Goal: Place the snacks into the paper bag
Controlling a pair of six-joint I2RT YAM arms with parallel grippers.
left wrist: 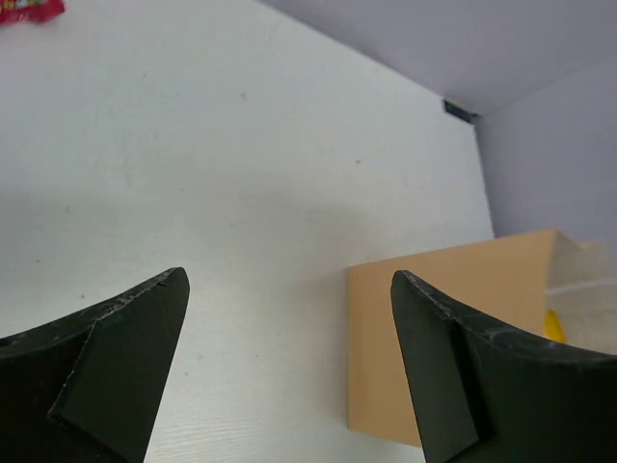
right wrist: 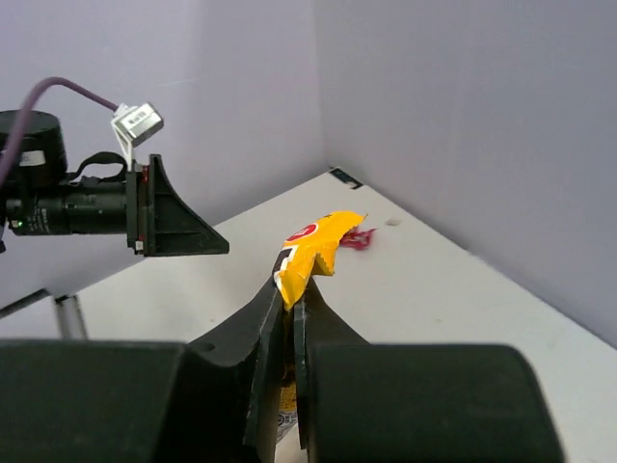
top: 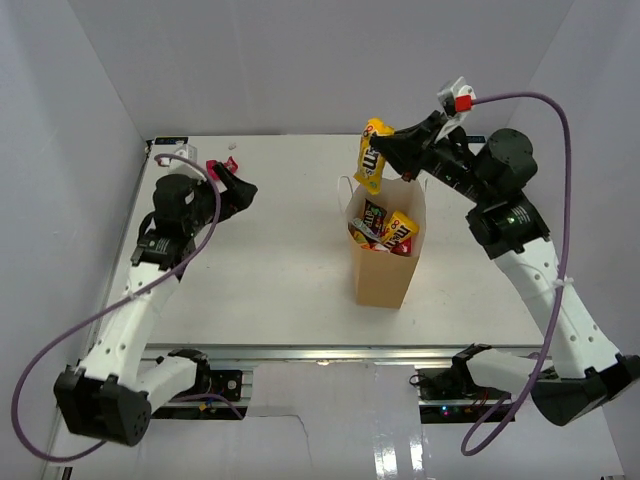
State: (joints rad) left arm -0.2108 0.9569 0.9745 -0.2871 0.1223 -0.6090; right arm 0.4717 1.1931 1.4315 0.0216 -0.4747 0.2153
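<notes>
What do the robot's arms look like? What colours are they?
Both arms, the left arm and the right arm, are white tubes with chunky black joints. The left end effector and right end effector are black, each with two wedge-shaped fingers. A purple cable loops along each arm, and a small red-and-white block sits by the right wrist.

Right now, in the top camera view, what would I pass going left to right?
Left arm's base, left claw, paper bag, right arm's base; the right claw with its yellow packet overlaps the bag.
</notes>
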